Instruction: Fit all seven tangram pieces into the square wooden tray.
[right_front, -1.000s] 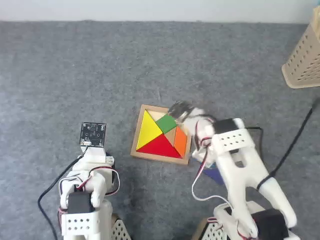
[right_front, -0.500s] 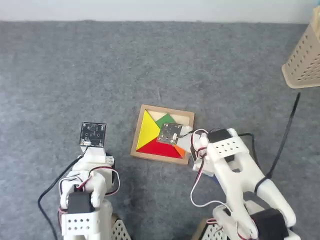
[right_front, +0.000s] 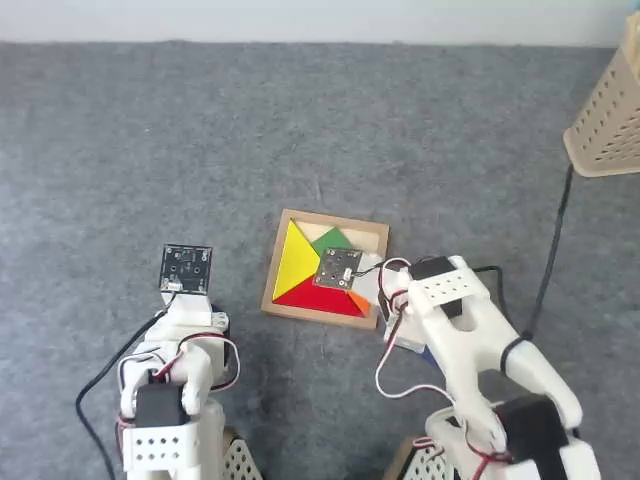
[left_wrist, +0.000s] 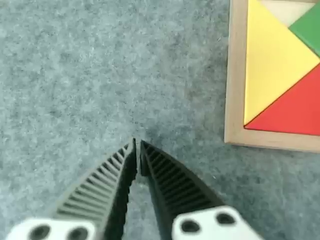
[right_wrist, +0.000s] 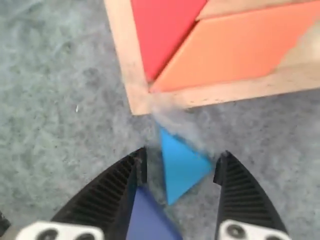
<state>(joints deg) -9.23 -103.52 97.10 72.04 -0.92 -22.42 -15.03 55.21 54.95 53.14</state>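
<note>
The square wooden tray (right_front: 273, 268) holds a yellow triangle (right_front: 295, 262), a red triangle (right_front: 318, 294), a green piece (right_front: 329, 240) and an orange parallelogram (right_wrist: 235, 45). Just off the tray's near right corner (right_wrist: 134, 102), a light blue triangle (right_wrist: 184, 167) lies on the carpet. My right gripper (right_wrist: 182, 161) is open and straddles it, one finger on each side. A dark blue piece (right_wrist: 150, 222) lies beside it, partly under one finger. My left gripper (left_wrist: 136, 146) is shut and empty over bare carpet, left of the tray (left_wrist: 236, 80).
Grey carpet covers the table. A beige slotted basket (right_front: 608, 110) stands at the far right edge. A black cable (right_front: 552, 250) runs along the right side behind the right arm (right_front: 470, 320).
The right arm has pulled back from the tray's far right side to its near right corner, and its wrist now hangs over the tray. The left arm has not moved.
</note>
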